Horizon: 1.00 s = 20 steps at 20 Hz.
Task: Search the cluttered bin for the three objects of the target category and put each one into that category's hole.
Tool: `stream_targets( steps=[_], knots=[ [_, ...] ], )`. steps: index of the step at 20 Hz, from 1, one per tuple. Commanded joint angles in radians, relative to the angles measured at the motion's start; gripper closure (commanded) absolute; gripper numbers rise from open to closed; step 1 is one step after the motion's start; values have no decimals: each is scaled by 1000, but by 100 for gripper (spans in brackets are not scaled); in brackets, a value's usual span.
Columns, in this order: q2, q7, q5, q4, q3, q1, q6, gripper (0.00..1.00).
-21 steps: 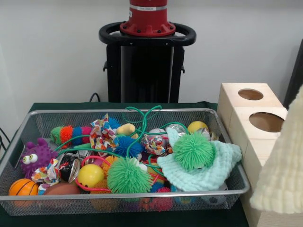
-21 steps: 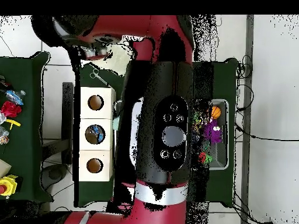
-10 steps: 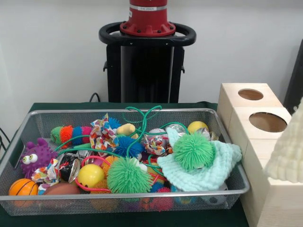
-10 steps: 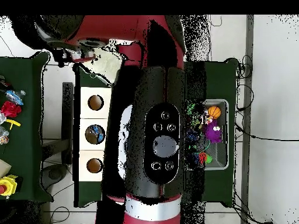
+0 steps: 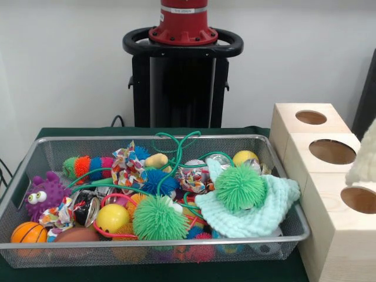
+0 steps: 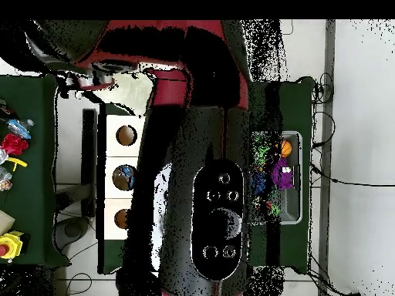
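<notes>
Here a cream knit cloth (image 5: pixel 365 158) hangs above the nearest hole (image 5: pixel 359 200)

Cream knitted cloth (image 5: pixel 365 161): in the front view it shows only as a small piece at the right edge, above the nearest hole; a second ago it hung large down the right side and half a second ago it still covered that corner.
Nearest hole (image 5: pixel 358 199): now uncovered in the top of the closest wooden box (image 5: pixel 335 235); hidden behind the cloth in both earlier front pictures.
Arm (image 6: pixel 220 231): in the overhead view its broad black link with the round buttons sits lower in the picture than before, and covers more of the green table beside the boxes.
</notes>
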Motion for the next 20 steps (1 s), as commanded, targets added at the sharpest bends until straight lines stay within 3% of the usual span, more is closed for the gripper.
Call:
stream_targets(
  steps=[1, 6, 9, 14, 20],
  knots=[
    [-105, 97, 10, 344, 6, 11, -75, 100],
    [-250, -130, -19, 647, -9, 8, -264, 100],
    [-298, -281, -66, 760, -3, -17, -331, 100],
    [-346, -437, -130, 871, 32, -70, -400, 100],
    [-400, -513, -147, 965, 84, -121, -455, 100]
  ],
)
